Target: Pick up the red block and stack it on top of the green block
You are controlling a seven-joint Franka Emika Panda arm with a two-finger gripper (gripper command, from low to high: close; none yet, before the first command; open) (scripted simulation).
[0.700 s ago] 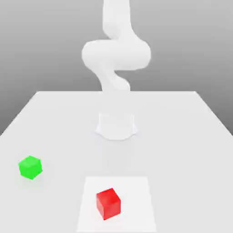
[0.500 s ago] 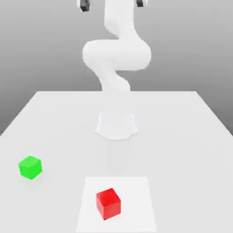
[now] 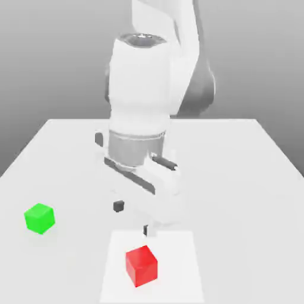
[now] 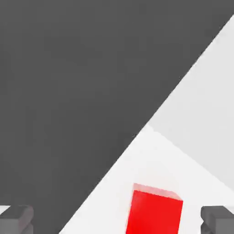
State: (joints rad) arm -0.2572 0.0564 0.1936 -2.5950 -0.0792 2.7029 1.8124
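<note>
- Surface and room: a plain white table (image 3: pixel 249 172) before a grey backdrop; a brighter white square patch (image 3: pixel 178 261) lies at its near edge.
- Hidden or cut off: the arm's upper links run off the frame's top, and the wrist body covers the table's middle. In the hand view the red block (image 4: pixel 154 213) is cut by the frame edge.
- Hand: the gripper (image 3: pixel 132 218) points down above the table, fingers spread wide, holding nothing.
- Task things: the red block (image 3: pixel 141 266) rests on the patch, near the gripper at its 5 o'clock in the exterior view. The green block (image 3: pixel 40 218) sits well apart, at the red block's 10 o'clock.
</note>
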